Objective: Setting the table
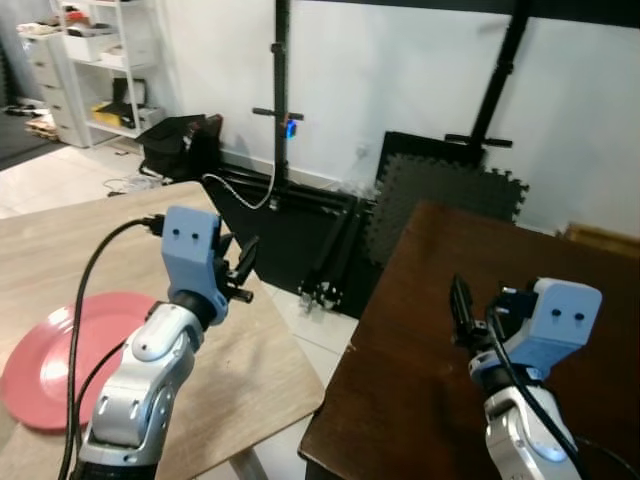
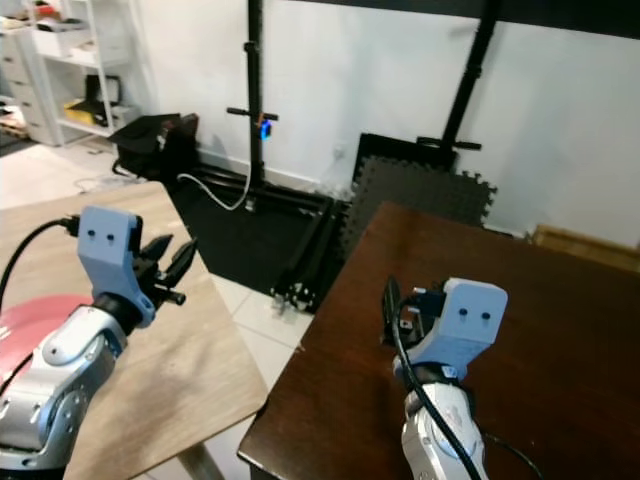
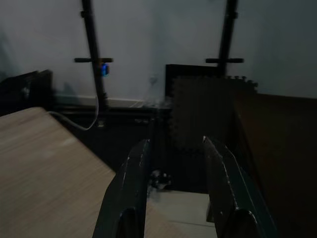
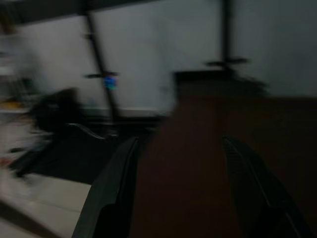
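The head's two eyes look forward and down from close above both arms, sharing the light wooden counter point(image 1: 60, 240), the dark counter point(image 2: 520, 300) and the white wall point(image 1: 400, 70). Each wrist camera looks along its own jaws toward that wall; the right one seems blurred.
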